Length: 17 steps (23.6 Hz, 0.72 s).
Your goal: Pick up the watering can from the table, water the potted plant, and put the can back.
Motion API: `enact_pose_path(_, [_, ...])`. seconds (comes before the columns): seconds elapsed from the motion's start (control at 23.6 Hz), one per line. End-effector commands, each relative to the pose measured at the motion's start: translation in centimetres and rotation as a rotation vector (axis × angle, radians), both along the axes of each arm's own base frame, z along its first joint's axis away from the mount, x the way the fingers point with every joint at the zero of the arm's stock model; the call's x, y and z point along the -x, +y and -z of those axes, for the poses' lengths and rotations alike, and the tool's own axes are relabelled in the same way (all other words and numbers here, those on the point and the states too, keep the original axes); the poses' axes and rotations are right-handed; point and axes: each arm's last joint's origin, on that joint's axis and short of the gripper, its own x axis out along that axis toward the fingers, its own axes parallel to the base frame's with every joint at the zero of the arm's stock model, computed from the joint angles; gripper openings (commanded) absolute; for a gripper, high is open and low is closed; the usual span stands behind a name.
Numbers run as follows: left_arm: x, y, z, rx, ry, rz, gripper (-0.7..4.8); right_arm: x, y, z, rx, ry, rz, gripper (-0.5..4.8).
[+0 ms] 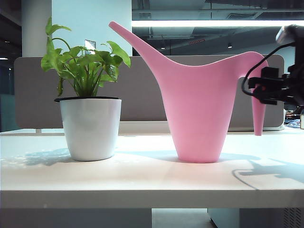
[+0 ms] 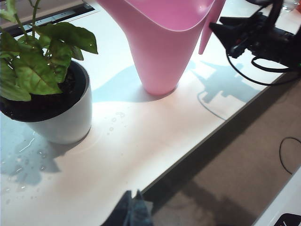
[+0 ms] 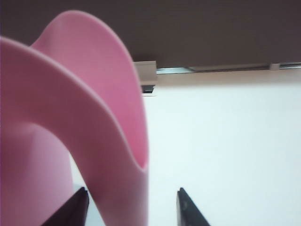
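Note:
The pink watering can (image 1: 199, 104) stands upright on the white table (image 1: 142, 175), right of the potted plant (image 1: 90, 123), with its spout pointing over the leaves. My right gripper (image 1: 259, 92) is at the can's drooping handle. In the right wrist view the handle (image 3: 94, 117) passes between the spread fingers of the right gripper (image 3: 132, 189), and a gap shows on each side, so it is open. My left gripper (image 2: 132, 193) hovers shut near the table's front edge, away from the can (image 2: 160, 42) and the plant (image 2: 47, 94).
A grey partition panel (image 1: 28, 95) runs behind the table. Water droplets (image 2: 113, 125) lie on the tabletop beside the pot. Past the table's front edge (image 2: 197, 141) the floor shows, with a loose black cable (image 2: 287, 155).

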Motion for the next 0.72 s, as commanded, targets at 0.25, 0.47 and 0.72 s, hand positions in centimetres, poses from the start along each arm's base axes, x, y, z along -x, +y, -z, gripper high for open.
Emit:
enact_pose_path(0.25, [0.0, 0.0, -0.2, 0.008, -0.010, 0.004, 0.03, -2.1, 0.5, -0.4, -0.001, -0.021, -0.010, 2.58])
enact_pose_path(0.47, [0.0, 0.0, -0.2, 0.008, -0.010, 0.004, 0.03, -3.7, 0.9, -0.6, -0.004, -0.035, -0.010, 2.57])
enact_pose_path(0.72, [0.0, 0.0, -0.2, 0.008, -0.011, 0.004, 0.03, -4.4, 1.1, -1.3, -0.010, -0.060, -0.006, 2.51])
